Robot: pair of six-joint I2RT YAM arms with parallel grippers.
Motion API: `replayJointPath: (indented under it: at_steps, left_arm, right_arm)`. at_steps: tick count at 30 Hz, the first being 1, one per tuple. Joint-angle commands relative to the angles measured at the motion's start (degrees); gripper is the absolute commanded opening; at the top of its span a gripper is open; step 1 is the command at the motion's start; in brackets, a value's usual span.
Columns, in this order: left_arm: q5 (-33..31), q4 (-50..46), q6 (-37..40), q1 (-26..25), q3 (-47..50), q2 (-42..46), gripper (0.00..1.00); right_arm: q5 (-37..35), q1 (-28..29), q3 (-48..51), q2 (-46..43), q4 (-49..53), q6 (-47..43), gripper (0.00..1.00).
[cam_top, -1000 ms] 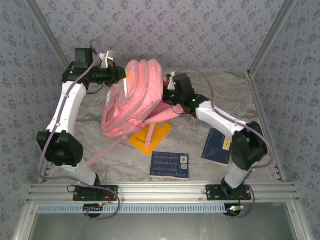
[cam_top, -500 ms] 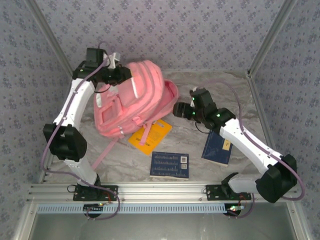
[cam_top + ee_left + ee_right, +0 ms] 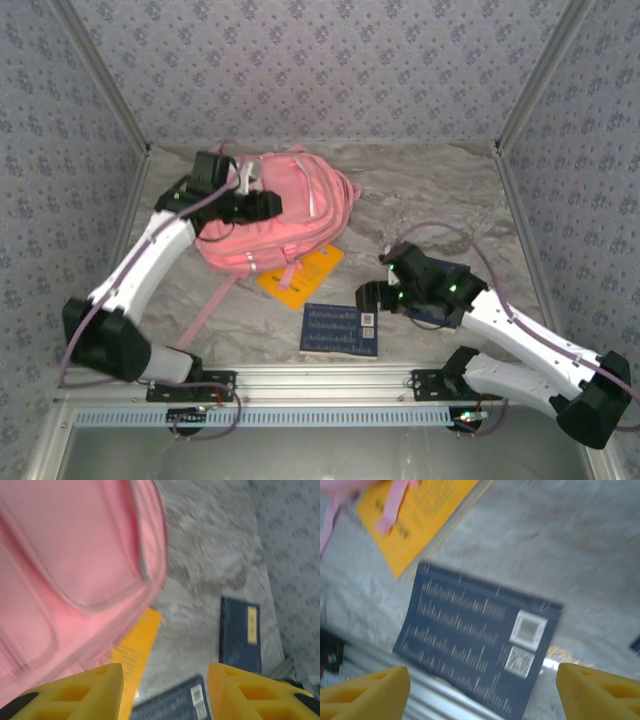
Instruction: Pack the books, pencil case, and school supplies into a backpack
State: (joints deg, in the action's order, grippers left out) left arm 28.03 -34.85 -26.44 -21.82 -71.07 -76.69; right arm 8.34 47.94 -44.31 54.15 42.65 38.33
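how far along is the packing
Nothing looks packed. The backpack lies on the table; the yellow book, front navy book and right navy book lie outside it. In hand: nothing, left end effector and right end effector open. Those books remain.

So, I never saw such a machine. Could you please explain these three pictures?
Two robot arms are bolted to a table. One picture looks down from above; the other two come from a camera on each wrist, where the yellow fingers belong to that arm's gripper. On the table lie a pink backpack, a yellow book partly under it, a front navy book and a right navy book. The left gripper hovers over the backpack, the right gripper over the front navy book. Both are open, holding nothing.
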Motion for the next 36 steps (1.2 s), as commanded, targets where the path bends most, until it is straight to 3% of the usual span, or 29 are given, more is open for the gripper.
replayJointPath:
  at_steps: [1,7,12,20,23,29,33,36]
  left_arm:
    - [-3.2,2.5,-0.5,-2.8,8.3,5.1,0.48]
    - [-3.7,5.2,-1.7,-5.8,17.8,8.5,0.49]
    - [-4.9,7.5,-2.6,-7.3,21.2,9.1,0.49]
    - [-6.6,8.2,-2.2,-9.9,22.2,7.9,0.49]
    - [-7.2,9.5,-3.0,-11.2,22.4,6.5,0.50]
    - [-9.1,11.9,-3.9,-14.9,21.4,1.0,0.51]
    - [-10.3,14.1,-5.0,-18.2,20.1,-3.8,0.50]
    - [-11.0,15.7,-6.1,-20.5,19.3,-7.5,0.51]
  right_arm:
    - [1.8,8.6,1.4,1.5,1.1,2.2,0.76]
    - [-2.6,21.5,1.4,12.8,-5.6,4.6,0.61]
    - [-2.6,24.4,1.4,21.1,-11.6,5.1,0.40]
    - [-5.4,26.5,1.3,28.6,-11.4,5.5,0.27]
    - [-9.5,25.6,1.5,29.4,-8.5,7.1,0.22]
    - [-19.2,20.4,2.0,28.1,-1.1,8.7,0.22]
    - [-26.0,14.3,2.3,24.0,1.4,8.7,0.27]
    - [-26.0,7.0,4.2,17.9,-0.1,6.5,0.26]
